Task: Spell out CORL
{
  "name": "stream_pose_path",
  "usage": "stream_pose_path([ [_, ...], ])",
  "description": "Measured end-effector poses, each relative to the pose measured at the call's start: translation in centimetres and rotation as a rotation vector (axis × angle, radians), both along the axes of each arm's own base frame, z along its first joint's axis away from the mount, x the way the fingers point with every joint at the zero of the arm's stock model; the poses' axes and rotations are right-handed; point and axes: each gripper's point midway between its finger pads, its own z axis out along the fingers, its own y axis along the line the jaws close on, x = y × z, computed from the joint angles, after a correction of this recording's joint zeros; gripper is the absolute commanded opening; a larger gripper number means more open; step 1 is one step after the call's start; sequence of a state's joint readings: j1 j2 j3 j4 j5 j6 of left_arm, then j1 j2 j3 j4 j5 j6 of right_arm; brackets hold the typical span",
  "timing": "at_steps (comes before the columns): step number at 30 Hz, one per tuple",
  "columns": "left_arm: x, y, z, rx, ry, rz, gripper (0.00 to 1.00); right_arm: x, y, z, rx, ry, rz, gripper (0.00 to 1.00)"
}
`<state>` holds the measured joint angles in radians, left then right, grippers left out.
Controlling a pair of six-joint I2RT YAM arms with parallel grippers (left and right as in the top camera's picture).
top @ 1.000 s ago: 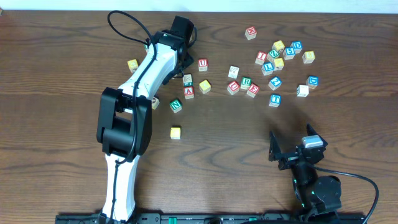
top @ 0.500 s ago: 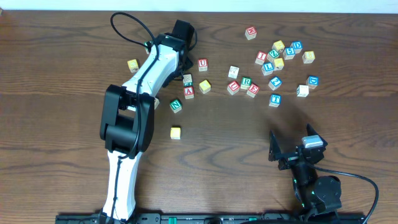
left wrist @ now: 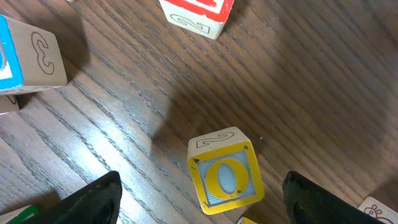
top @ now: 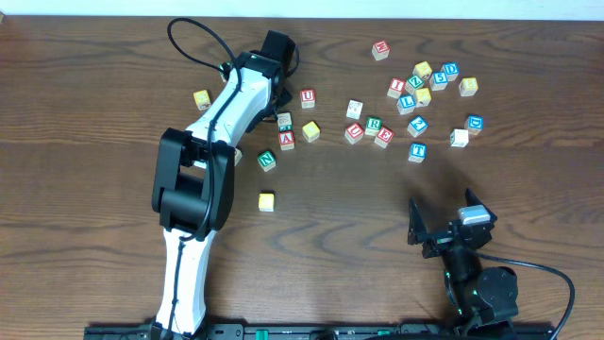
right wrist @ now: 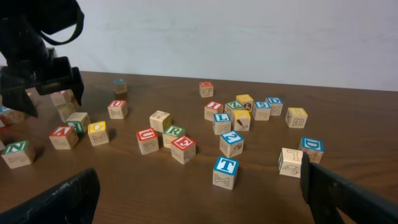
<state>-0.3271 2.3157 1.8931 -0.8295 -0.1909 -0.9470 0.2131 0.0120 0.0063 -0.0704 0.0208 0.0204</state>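
One O cube [left wrist: 225, 179] — between left hand's [left wrist: 208, 200] two fingers [left wrist: 87, 202].

1. Worktop [top: 94, 94]: dark brown wood grain.
2. O cube [left wrist: 227, 177]: yellow border and letter, pale blue hatched field.
3. R cube [top: 374, 124]: white letter on green.
4. L cube [top: 407, 102]: white letter on blue.
5. Neighbour cube [left wrist: 196, 12], 12 o'clock of O cube: red top.
6. Left arm [top: 231, 104]: white shell, black joints.
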Motion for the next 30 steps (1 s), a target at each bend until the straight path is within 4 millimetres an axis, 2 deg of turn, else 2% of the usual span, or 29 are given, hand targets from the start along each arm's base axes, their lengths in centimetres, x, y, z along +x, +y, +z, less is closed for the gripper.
stream_pose_path([
  [30,-0.15,0.11,-0.25,-0.002,0.0,0.025,0.82,0.0,0.0,0.0,0.0,0.0,0.0,0.99],
])
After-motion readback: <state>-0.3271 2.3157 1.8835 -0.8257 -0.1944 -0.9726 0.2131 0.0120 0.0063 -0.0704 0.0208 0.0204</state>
